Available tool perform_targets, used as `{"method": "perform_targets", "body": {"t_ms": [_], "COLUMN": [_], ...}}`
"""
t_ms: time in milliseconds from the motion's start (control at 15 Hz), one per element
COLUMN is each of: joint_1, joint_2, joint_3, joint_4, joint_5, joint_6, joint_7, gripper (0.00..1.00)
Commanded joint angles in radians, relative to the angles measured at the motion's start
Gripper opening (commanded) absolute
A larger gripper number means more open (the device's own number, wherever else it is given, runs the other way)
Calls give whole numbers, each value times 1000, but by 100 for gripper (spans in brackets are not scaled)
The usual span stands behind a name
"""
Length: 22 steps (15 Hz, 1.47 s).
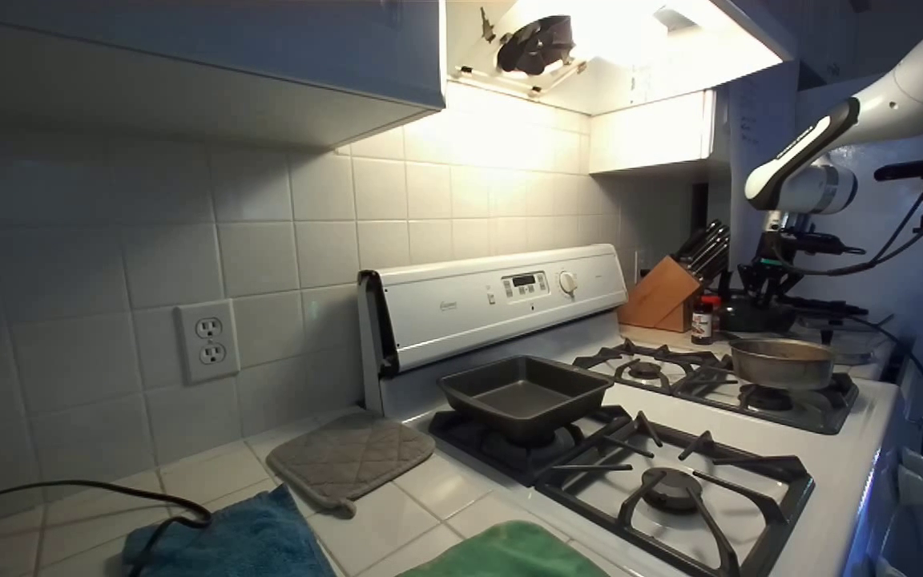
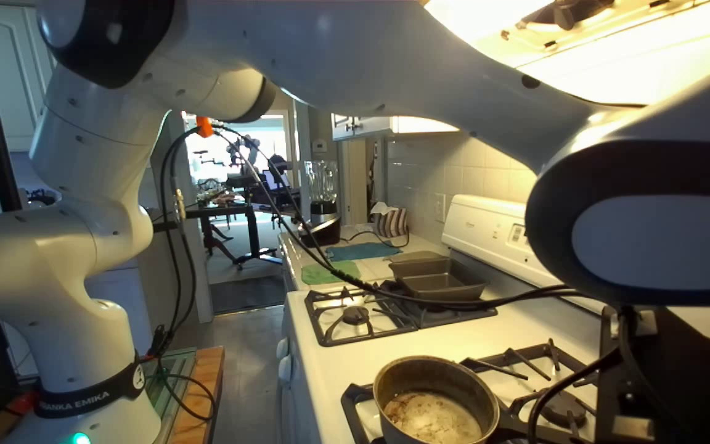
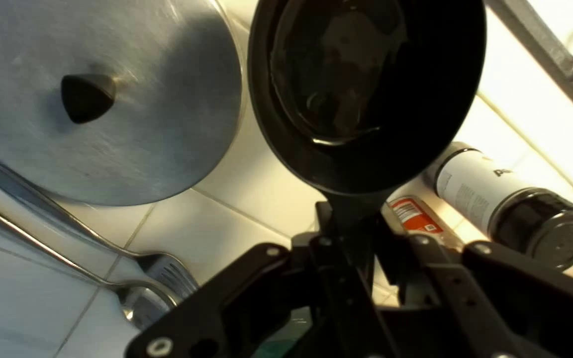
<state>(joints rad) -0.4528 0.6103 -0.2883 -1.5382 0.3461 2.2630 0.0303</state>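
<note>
We take the black pan (image 3: 366,94) as the reference for all positions. In the wrist view, we see the gripper (image 3: 355,223) with its jaws clamped on the handle (image 3: 358,201) of the black pan, one on each side, close to the round body. The inside of the black pan shows a glossy patch; we cannot tell whether this is liquid or reflection. We also cannot tell whether its base touches the counter (image 3: 266,199).

In the same view, we locate a metal lid (image 3: 147,134) with a dark knob (image 3: 87,98) just left of the black pan. Below and left of it, we note a fork (image 3: 167,271) and a spoon (image 3: 140,303), side by side. Below and right of it, we find a red-labelled bottle (image 3: 418,219) and a black-capped jar (image 3: 485,189).

In an exterior view, we see the black pan beyond the stove (image 1: 469,320). A knife block (image 1: 660,296) stands just left of it, a saucepan (image 1: 782,365) sits in front of it, and a square baking pan (image 1: 525,393) stands well apart from it.
</note>
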Motion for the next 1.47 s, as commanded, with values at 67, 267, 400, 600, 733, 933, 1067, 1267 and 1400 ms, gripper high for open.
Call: {"method": "perform_targets", "body": {"t_ms": [67, 267, 400, 600, 733, 933, 1067, 1267, 1400], "joint_1": [-24, -23, -23, -22, -22, -20, -19, -18, -19], "joint_2": [83, 116, 134, 158, 165, 177, 178, 182, 182], "joint_3": [15, 12, 11, 12, 12, 12, 11, 10, 12], "joint_4": [101, 123, 133, 147, 153, 163, 165, 172, 178], "joint_5": [-35, -44, -51, -59, -62, -67, -72, -75, -74], "joint_6": [-27, -22, -21, -16, -16, -17, -16, -16, -18], "joint_7": [48, 62, 69, 80, 86, 97, 101, 108, 112], "gripper": [6, 6, 6, 6, 6, 6, 6, 50, 63]}}
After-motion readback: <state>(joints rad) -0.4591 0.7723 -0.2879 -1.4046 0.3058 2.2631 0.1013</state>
